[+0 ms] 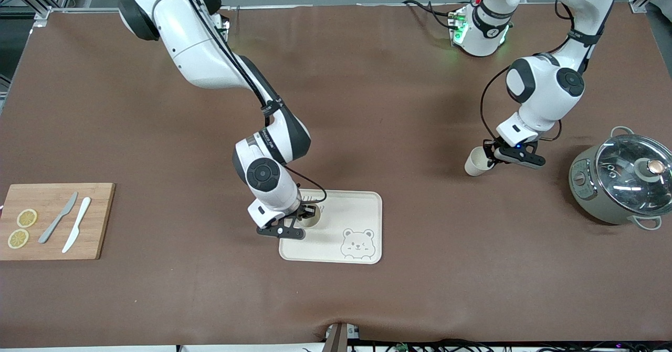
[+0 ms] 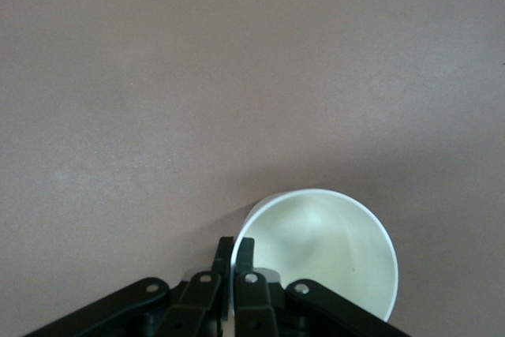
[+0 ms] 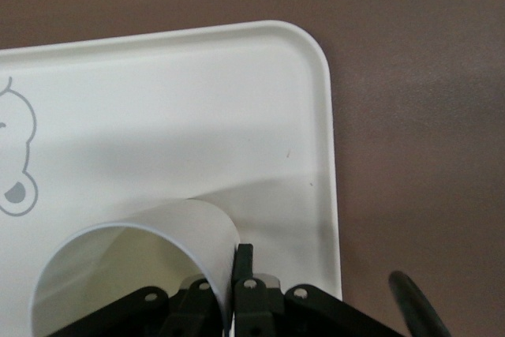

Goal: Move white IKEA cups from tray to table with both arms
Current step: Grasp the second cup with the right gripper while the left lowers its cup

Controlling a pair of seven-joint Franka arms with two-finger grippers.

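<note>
One white cup (image 1: 311, 216) stands upright in the corner of the cream bear tray (image 1: 362, 205) toward the right arm's end. My right gripper (image 1: 306, 216) is shut on its rim. In the right wrist view one finger (image 3: 245, 262) presses the outside of the cup (image 3: 197, 226) over the tray (image 3: 197, 92); the gripper (image 3: 230, 266) pinches the wall. The other white cup (image 1: 476, 163) hangs tilted, low over bare table beside the pot. My left gripper (image 1: 491, 157) is shut on its rim. The left wrist view shows that gripper (image 2: 234, 246) clamped on the cup's (image 2: 331, 250) edge.
A grey cooking pot with a glass lid (image 1: 622, 178) stands at the left arm's end of the table. At the right arm's end, a wooden cutting board (image 1: 97, 220) carries two lemon slices (image 1: 26, 218), a grey knife (image 1: 58, 218) and a white knife (image 1: 77, 231).
</note>
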